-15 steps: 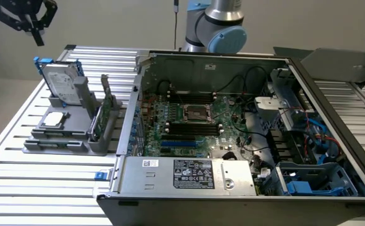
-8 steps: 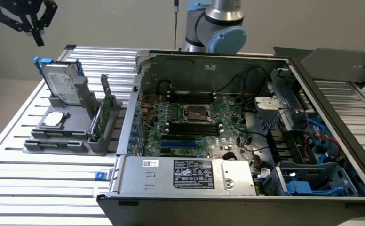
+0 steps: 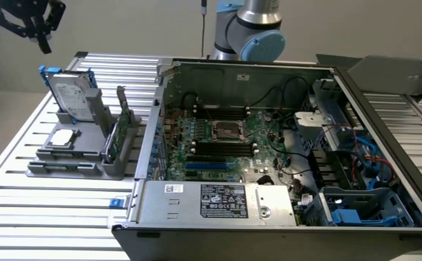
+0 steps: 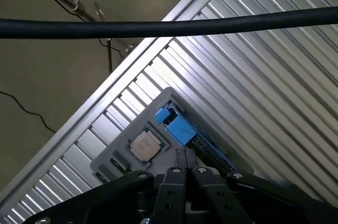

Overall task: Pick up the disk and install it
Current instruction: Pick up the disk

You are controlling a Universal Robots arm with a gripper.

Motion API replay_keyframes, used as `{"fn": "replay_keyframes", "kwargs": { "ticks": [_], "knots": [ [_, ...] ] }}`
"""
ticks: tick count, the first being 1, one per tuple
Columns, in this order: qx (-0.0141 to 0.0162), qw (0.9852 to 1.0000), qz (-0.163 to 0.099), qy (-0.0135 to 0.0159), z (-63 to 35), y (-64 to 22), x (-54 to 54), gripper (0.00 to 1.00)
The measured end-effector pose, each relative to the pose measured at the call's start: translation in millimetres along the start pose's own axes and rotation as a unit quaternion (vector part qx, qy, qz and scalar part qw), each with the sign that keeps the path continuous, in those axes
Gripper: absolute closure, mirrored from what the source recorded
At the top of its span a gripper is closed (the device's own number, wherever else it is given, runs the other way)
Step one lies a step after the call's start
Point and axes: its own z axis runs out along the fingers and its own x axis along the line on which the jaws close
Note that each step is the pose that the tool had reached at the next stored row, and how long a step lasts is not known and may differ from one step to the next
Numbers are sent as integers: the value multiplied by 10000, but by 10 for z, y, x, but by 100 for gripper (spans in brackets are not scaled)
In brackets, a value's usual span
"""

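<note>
The disk [image 3: 73,97], silver-grey with a white label and blue side rails, stands on edge in the grey holder [image 3: 73,163] on the slatted table, at the exterior view's left. My gripper [image 3: 43,43] hangs well above it, shut, with nothing between the fingers. In the wrist view the shut fingertips [image 4: 184,156] point down at the holder. The disk's blue rail [image 4: 180,128] lies just past them.
A small square silver chip [image 3: 63,137] [image 4: 145,146] lies flat in the holder in front of the disk. A thin green card [image 3: 120,130] stands in a slot beside it. The open computer case [image 3: 385,109] takes up the exterior view's right, its motherboard [image 3: 225,136] exposed. A black cable [image 4: 169,26] crosses the wrist view.
</note>
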Motion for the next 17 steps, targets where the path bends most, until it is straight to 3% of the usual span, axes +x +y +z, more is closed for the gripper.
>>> {"fn": "replay_keyframes", "kwargs": {
  "ticks": [4, 9, 13, 17],
  "knots": [
    [13, 9993, -367, 13, 4, 0, 0, 89],
    [28, 9967, -815, 30, 15, -1, -1, 89],
    [32, 9930, -1182, 32, 35, -1, -1, 89],
    [32, 9880, -1544, 29, 57, -2, -2, 89]
  ]
}}
